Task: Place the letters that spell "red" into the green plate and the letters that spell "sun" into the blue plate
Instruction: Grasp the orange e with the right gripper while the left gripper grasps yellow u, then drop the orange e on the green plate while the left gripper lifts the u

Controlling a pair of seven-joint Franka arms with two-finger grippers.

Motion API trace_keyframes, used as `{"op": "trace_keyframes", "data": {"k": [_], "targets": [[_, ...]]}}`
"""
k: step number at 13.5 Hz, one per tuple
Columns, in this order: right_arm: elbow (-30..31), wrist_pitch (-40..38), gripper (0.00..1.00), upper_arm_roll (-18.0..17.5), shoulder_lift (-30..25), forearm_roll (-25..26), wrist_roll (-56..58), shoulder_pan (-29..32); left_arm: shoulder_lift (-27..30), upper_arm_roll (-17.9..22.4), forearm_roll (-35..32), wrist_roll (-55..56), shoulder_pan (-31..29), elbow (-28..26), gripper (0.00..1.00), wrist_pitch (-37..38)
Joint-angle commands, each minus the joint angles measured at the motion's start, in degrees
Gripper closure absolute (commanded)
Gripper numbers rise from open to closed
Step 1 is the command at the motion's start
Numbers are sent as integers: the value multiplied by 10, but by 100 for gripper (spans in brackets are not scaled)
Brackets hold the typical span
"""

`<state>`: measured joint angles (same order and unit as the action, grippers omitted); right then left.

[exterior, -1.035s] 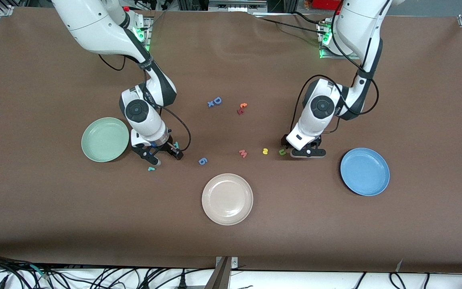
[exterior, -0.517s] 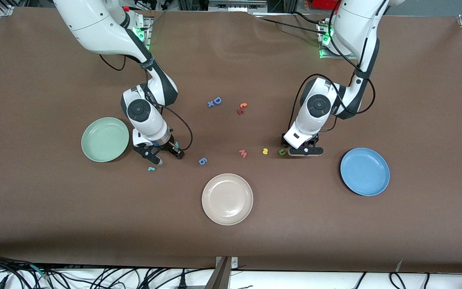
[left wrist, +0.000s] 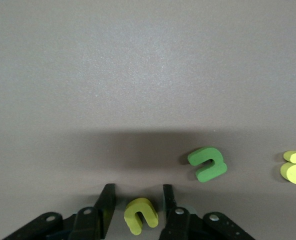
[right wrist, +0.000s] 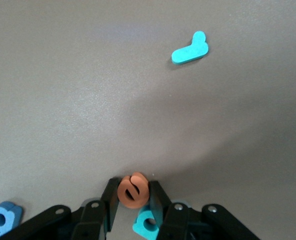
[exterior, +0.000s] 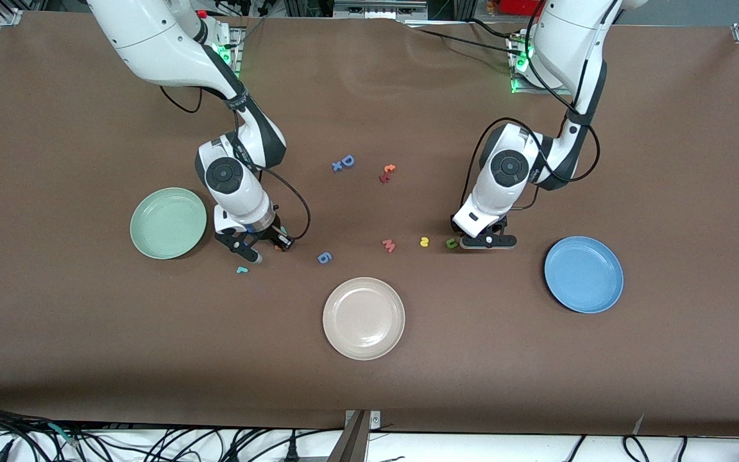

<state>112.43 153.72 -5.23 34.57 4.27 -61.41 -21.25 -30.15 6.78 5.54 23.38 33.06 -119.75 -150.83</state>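
Two arms: both working low at the table, none waiting.
R gripper [exterior: 268,249]: down on the table near the green plate [exterior: 151,208], toward the right arm's end.
R jaws: pinched on the orange e [right wrist: 133,190]; both fingertips touch it, and the e lies flat betw. them.
Teal d [right wrist: 147,223]: flat on the table, just beside the e, close under the R fingers.
Teal r [exterior: 242,269]: flat on the table, nearer the front cam than the R gripper, apart from it.
Green plate: no letters in it.
L gripper [exterior: 486,242]: down on the table, betw. the letter row and the blue plate [exterior: 603,295].
L jaws: apart, one finger each side of the yellow u [left wrist: 140,216]; a thin gap shows on both sides, so no grip.
Dark green n [exterior: 451,243]: flat, just beside the L gripper, on the side toward the table's middle.
Yellow s [exterior: 424,242]: flat, next in the row after the n, near it but not touching.
Blue plate: no letters in it, toward the left arm's end.
Pink m/w [exterior: 389,245]: in the same row, past the s.
Blue g/6 [exterior: 324,257]: betw. the R gripper and the pink m/w.
Beige plate [exterior: 344,340]: nearest the front cam, mid-table.
Blue D [exterior: 346,162] & orange and red pair [exterior: 387,173]: farther from the front cam, mid-table.
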Motion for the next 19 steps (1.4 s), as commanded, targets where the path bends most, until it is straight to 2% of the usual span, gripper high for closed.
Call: {"op": "trace_keyframes", "data": {"k": [1, 4, 8, 12, 14, 17, 19], "targets": [[1, 2, 83, 2, 4, 8, -12, 0, 9, 6, 16, -4, 10, -25, 55, -6], [-6, -29, 83, 14, -18, 9, -1, 1, 9, 6, 16, -4, 10, -29, 55, -6], [-48, -162, 83, 21, -58, 8, 12, 7, 11, 3, 16, -4, 10, -34, 55, -5], [-52, -276, 83, 22, -120, -27, 117, 49, 11, 3, 16, -6, 10, -40, 56, -5], [-52, -338, 83, 47, -152, -50, 200, 63, 11, 3, 16, -9, 10, -40, 64, -5], [-49, -396, 83, 107, -177, -57, 307, 63, 11, 3, 16, -11, 9, -39, 86, -5], [-41, -405, 83, 143, -177, -57, 368, 63, 11, 3, 16, -11, 9, -39, 91, -5]]}}
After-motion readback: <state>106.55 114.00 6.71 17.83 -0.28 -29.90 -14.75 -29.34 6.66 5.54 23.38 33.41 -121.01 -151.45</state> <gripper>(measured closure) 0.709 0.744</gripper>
